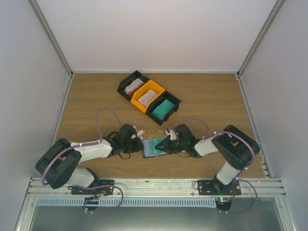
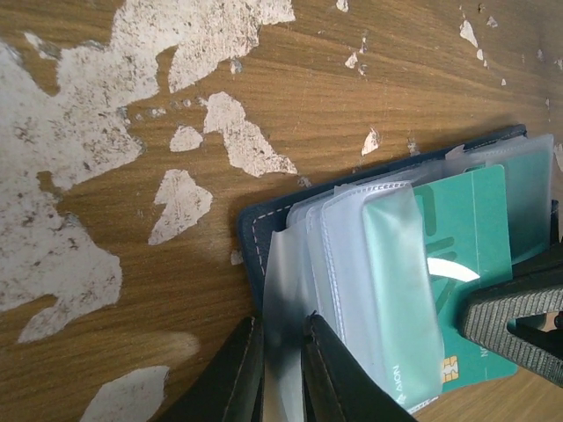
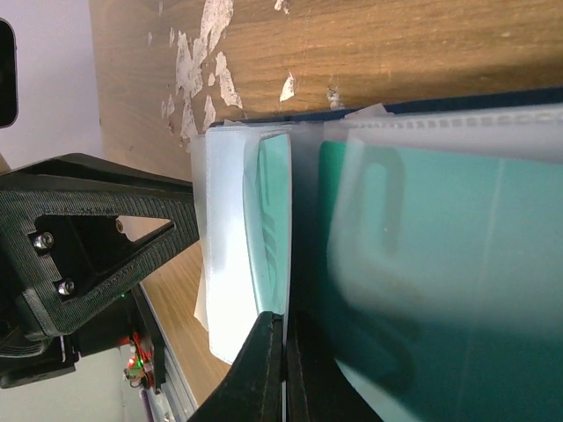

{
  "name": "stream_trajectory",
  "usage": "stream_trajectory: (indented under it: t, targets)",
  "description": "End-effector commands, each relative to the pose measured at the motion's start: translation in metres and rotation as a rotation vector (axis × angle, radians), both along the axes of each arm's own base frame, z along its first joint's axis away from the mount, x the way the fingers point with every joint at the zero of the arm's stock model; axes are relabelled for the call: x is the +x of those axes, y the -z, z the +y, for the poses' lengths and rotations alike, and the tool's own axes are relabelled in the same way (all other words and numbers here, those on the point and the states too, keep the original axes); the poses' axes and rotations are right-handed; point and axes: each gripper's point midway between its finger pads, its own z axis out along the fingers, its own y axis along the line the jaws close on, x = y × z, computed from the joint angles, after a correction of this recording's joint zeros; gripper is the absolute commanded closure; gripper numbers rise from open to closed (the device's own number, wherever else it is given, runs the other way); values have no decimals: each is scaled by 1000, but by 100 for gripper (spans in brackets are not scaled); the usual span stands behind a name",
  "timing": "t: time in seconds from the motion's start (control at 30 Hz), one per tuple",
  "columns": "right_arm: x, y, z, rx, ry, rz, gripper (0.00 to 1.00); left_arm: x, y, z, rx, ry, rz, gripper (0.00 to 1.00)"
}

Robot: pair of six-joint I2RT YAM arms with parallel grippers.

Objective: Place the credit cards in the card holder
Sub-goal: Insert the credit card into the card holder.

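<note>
We see the card holder (image 1: pixel 153 147) lying open on the table (image 1: pixel 216 101) near its front edge, between the two arms. The left gripper (image 2: pixel 283 332) has its fingers narrow, pinching one clear sleeve at the holder's edge, and the navy cover's stitched border shows just beside them. The right gripper (image 3: pixel 283 323) has its fingers pressed almost together on a thin edge among the sleeves; whether it is sleeve or card we cannot tell. A teal credit card (image 2: pixel 466 229) sits partly inside a sleeve, its chip end bare. More credit cards (image 1: pixel 164 109) lie stacked in three bins (image 1: pixel 158 87) set in a diagonal row well behind. Bare wood lies open on either side of the bins, out to the side walls (image 1: pixel 274 96)
</note>
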Motion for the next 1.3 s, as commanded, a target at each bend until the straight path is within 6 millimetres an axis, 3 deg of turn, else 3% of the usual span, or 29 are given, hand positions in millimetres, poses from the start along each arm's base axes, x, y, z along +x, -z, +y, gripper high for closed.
stream_trajectory:
  t: [0.0, 0.13, 0.23, 0.3, 0.63, 0.87, 0.97, 1.13, 1.27]
  targets:
    - [-13, 19, 0, -52, -22, 58, 99, -15, 17, 4, 12, 19, 64, 85]
    - [-17, 19, 7, -52, -52, 48, 94, -16, 17, 2, 5, 26, 66, 85]
    - [-19, 17, 9, -62, -63, 34, 74, -16, 17, 2, 3, 28, 66, 85]
    - [-17, 16, 9, -79, -61, 18, 66, -17, 17, 2, 1, 30, 66, 86]
    - [-3, 1, 8, -258, -51, -132, 50, -13, 3, 0, -20, 32, 33, 86]
    - [3, -7, 8, -475, -35, -269, 29, -12, -10, -2, -42, 37, 4, 81]
    - [4, -11, 7, -519, -14, -296, 25, -12, -15, -1, -49, 33, -8, 78]
    - [16, -51, 4, -455, 99, -385, 12, -15, -17, -1, -84, 23, -17, 70]
    - [23, -49, -4, -527, 118, -403, 11, -17, -17, -5, -106, 39, -8, 64]
